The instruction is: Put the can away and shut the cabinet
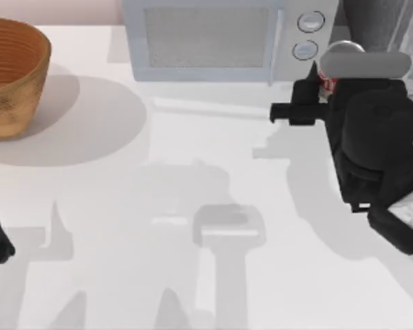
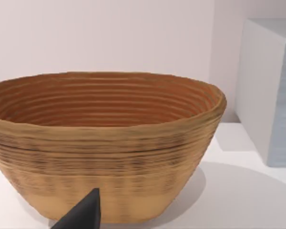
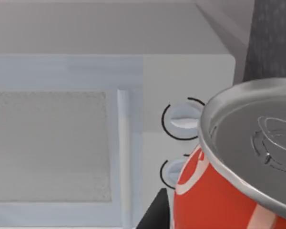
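Near edge of the white counter [image 1: 193, 289]: bare, crossed by soft grey shadows of the arms; broad open room across the middle and the left-centre.

Left arm: parked at the counter's left edge, low in the top view. A dark fingertip of the left jaws [image 2: 83, 214] shows in the left wrist view, just in front of the basket; whether these jaws stand wide or narrow cannot be told.

Woven basket [image 1: 10, 75]: tan, ribbed, round and open-topped, at the far left of the counter, upright. It stands apart from the microwave, with a clear strip of counter between them.

Right arm: dark bulk at the right side of the counter, reaching toward the far right corner. The right jaws [image 1: 323, 86] sit just in front of the microwave's dial panel.

Can [image 3: 238, 176]: red with white lettering and a silver top, held in the right jaws, raised above the counter. In the right wrist view it tilts, its lid facing the camera, close beside the two dials. In the top view a sliver of red shows at the jaws.

Microwave [image 1: 206, 41]: pale, along the far edge, door with speckled window, two round dials at its right.

Cabinet [image 1: 392, 31]: dark grey speckled, far right corner, just beyond the microwave; partly seen.
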